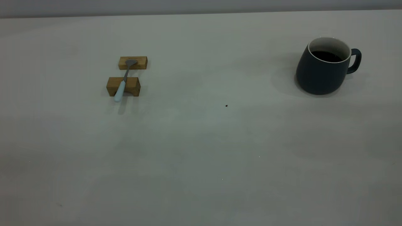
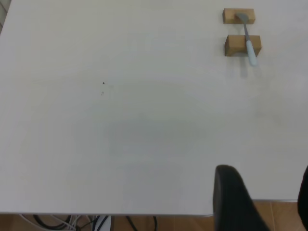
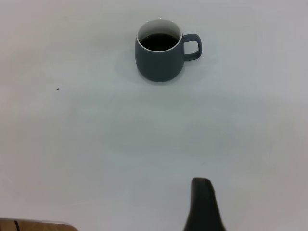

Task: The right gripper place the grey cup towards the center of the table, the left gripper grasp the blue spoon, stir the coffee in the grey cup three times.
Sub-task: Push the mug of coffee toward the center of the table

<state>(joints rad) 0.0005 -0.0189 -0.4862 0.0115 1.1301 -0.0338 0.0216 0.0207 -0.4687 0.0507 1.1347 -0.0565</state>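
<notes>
The grey cup (image 1: 325, 70) stands upright at the table's (image 1: 201, 150) far right, handle turned away from the centre, with dark coffee (image 1: 326, 56) inside. In the right wrist view the grey cup (image 3: 160, 57) sits well ahead of my right gripper (image 3: 250, 211), of which only one black finger (image 3: 202, 207) shows, with nothing beside it. The blue spoon (image 1: 122, 82) lies across two wooden blocks at the left. My left gripper (image 2: 267, 197) hangs open and empty over the table's near edge, far from the blue spoon (image 2: 249, 41). Neither arm appears in the exterior view.
Two tan wooden blocks (image 1: 141, 62) (image 1: 133, 86) hold the spoon off the surface. A tiny dark speck (image 1: 226, 105) lies near the middle. The table edge (image 2: 120, 213) runs below the left gripper, with cables and a wooden floor beyond it.
</notes>
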